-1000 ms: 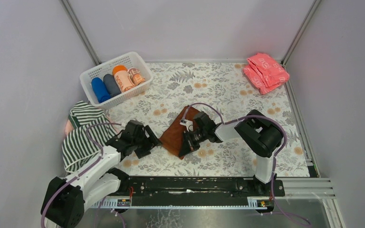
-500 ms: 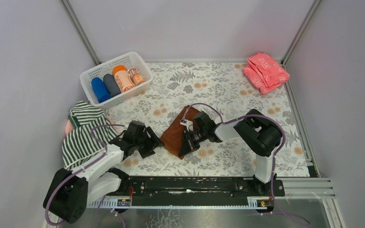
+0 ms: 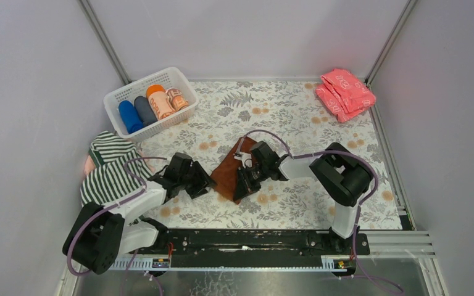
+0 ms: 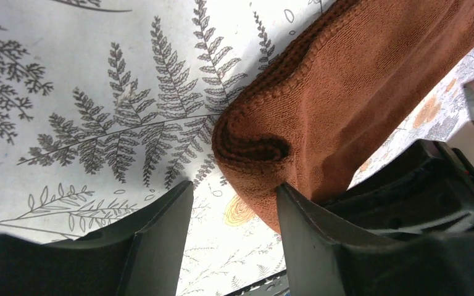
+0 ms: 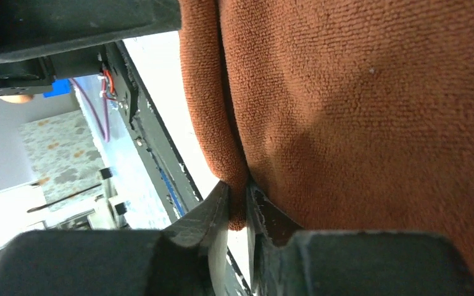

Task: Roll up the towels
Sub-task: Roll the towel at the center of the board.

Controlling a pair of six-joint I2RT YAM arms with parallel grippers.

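Observation:
A rust-brown towel (image 3: 227, 172) lies partly folded in the middle of the floral table. In the left wrist view its near end (image 4: 247, 145) is curled into a tight fold. My left gripper (image 3: 201, 185) (image 4: 234, 185) is open at that end, and its right finger (image 4: 311, 240) touches the cloth. My right gripper (image 3: 242, 184) (image 5: 239, 206) pinches a thin fold of the same towel's edge (image 5: 345, 111) between nearly closed fingers. A dark-and-white striped towel (image 3: 108, 176) is bunched at the table's left edge, and a bit of pale pink cloth (image 3: 89, 165) peeks out beside it.
A white basket (image 3: 160, 73) at the back left holds several rolled towels. A stack of folded coral-pink towels (image 3: 345, 92) sits in the back right corner. Grey walls close in the table on three sides.
My left gripper has slid right up to the brown towel's curled end and its jaws have narrowed. The right gripper has stayed almost in place at the towel's edge.

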